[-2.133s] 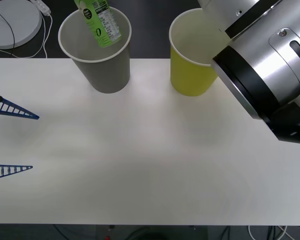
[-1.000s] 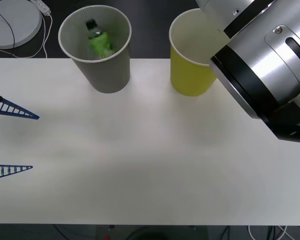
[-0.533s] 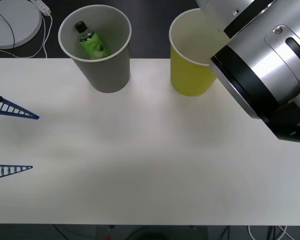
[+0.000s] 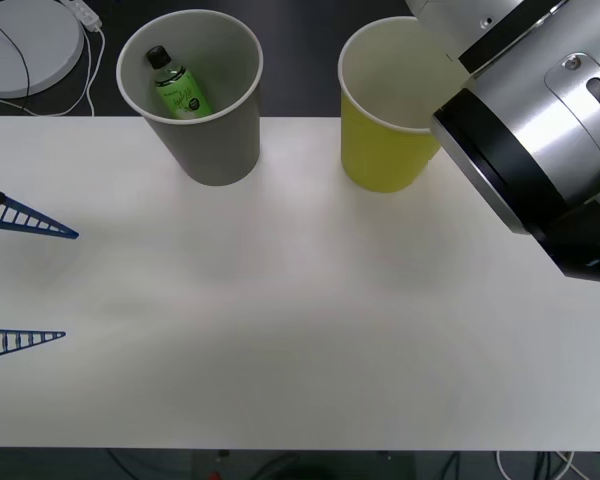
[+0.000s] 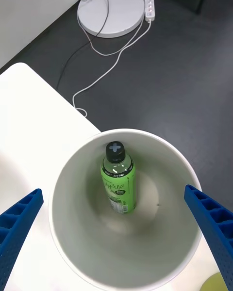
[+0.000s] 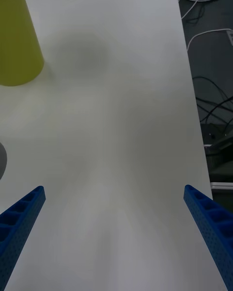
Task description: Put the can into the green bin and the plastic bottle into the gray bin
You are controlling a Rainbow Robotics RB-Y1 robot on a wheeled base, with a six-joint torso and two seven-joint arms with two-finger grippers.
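**A:** The plastic bottle [image 4: 179,88] lies inside the gray bin [image 4: 212,140], leaning on its inner wall with the black cap up. Your right wrist view shows the same: the bottle down at the bottom, the right gripper [image 5: 116,245] above the rim with its blue fingers spread wide and nothing between them.

**B:** So your bottle half is done. And the can?

**A:** You can't confirm it. The green bin [image 4: 380,150] stands beside the gray one, and what shows of its inside looks pale and bare, though the right arm hides part of the mouth. I see no can on the table [image 4: 300,320].

**B:** The left gripper?

**A:** The left gripper [image 4: 25,275] waits raised at the table's left edge, fingers apart and empty.

**B:** What differs from two seconds back?

**A:** Then the bottle was bottom down at the gray bin's rim, only partly in. A second ago it was already inside, cap up. Now it has settled. The bins and your left gripper haven't moved.
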